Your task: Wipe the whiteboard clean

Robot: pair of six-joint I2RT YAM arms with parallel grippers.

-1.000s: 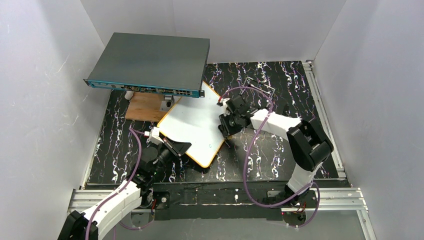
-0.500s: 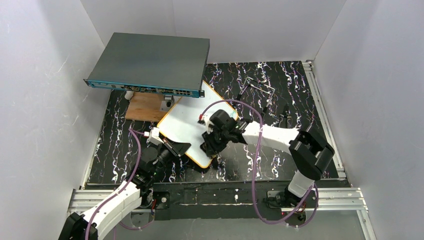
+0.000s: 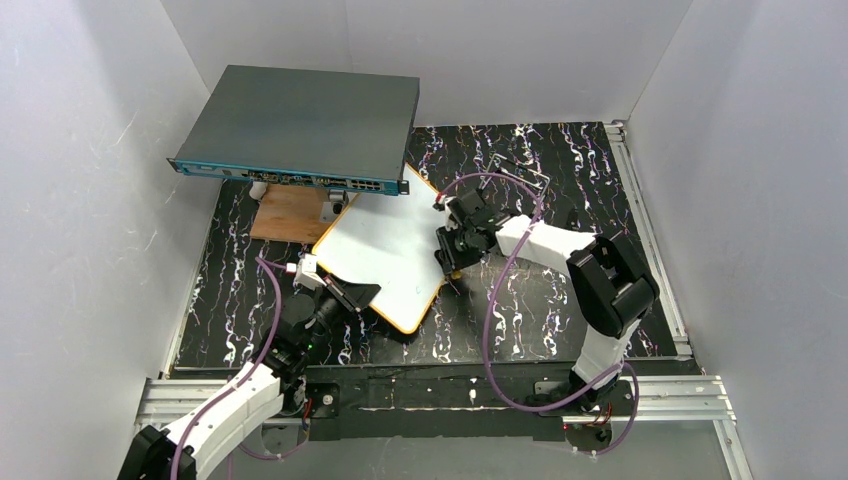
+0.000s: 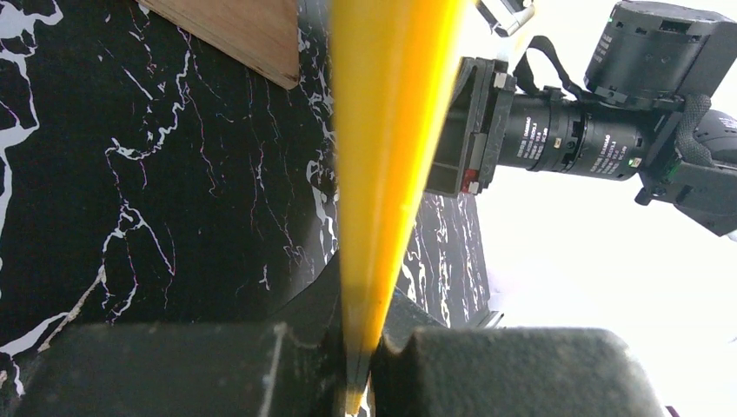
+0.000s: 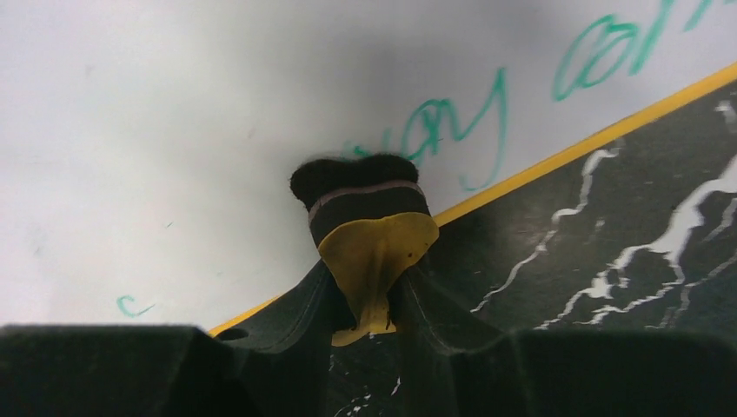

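The whiteboard [image 3: 385, 250], white with a thin yellow-orange frame, lies tilted in the middle of the table. My left gripper [image 3: 352, 297] is shut on its near-left edge; the left wrist view shows the yellow frame [image 4: 382, 174] edge-on between the jaws. My right gripper [image 3: 450, 258] is shut on a small eraser [image 5: 369, 226] with a yellow back and a black felt pad, and presses it on the board at its right edge. Green handwriting [image 5: 469, 117] shows on the board [image 5: 174, 113] beside the eraser in the right wrist view.
A dark-grey flat box [image 3: 300, 125] stands raised at the back left, over a brown wooden board [image 3: 290, 213] and the whiteboard's far corner. A thin metal wire frame [image 3: 520, 172] lies behind the right arm. White walls enclose the black marbled table [image 3: 560, 160].
My right gripper swept with the eraser toward the board's near corner half a second ago, then came back to the right edge. The left gripper has kept its hold.
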